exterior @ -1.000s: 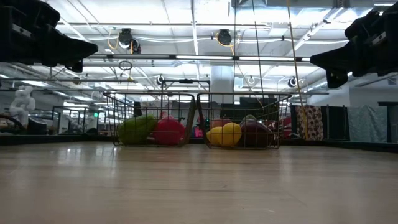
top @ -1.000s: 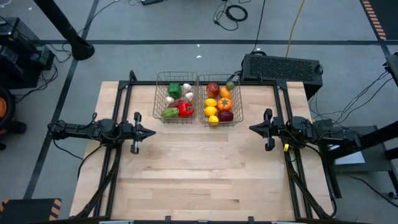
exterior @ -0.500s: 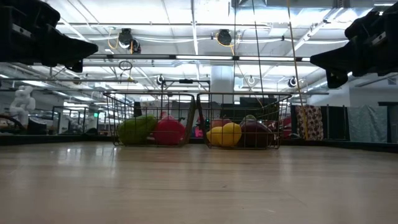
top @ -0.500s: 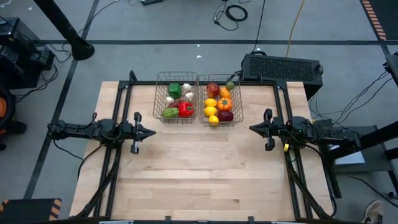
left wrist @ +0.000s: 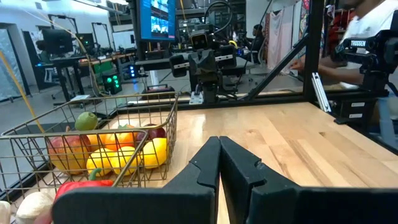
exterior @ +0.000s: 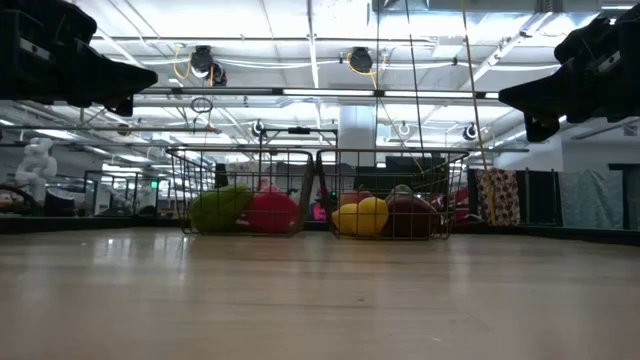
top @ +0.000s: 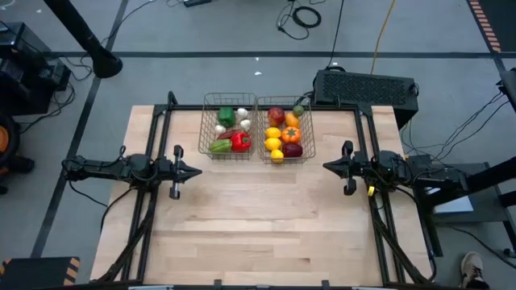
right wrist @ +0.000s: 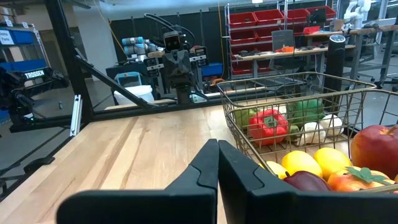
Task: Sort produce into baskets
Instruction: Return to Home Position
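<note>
Above the desk my left claw and right claw hang closed, empty; a stray sideways swing could clip the baskets nearby.

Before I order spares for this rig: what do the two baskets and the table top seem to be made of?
Left basket and right basket: apparently thin bare metal wire in an open grid; the produce shows through the sides. Table top: pale wood in joined strips, smooth matt finish, with visible grain and seams; solid or veneer, I cannot tell.
</note>
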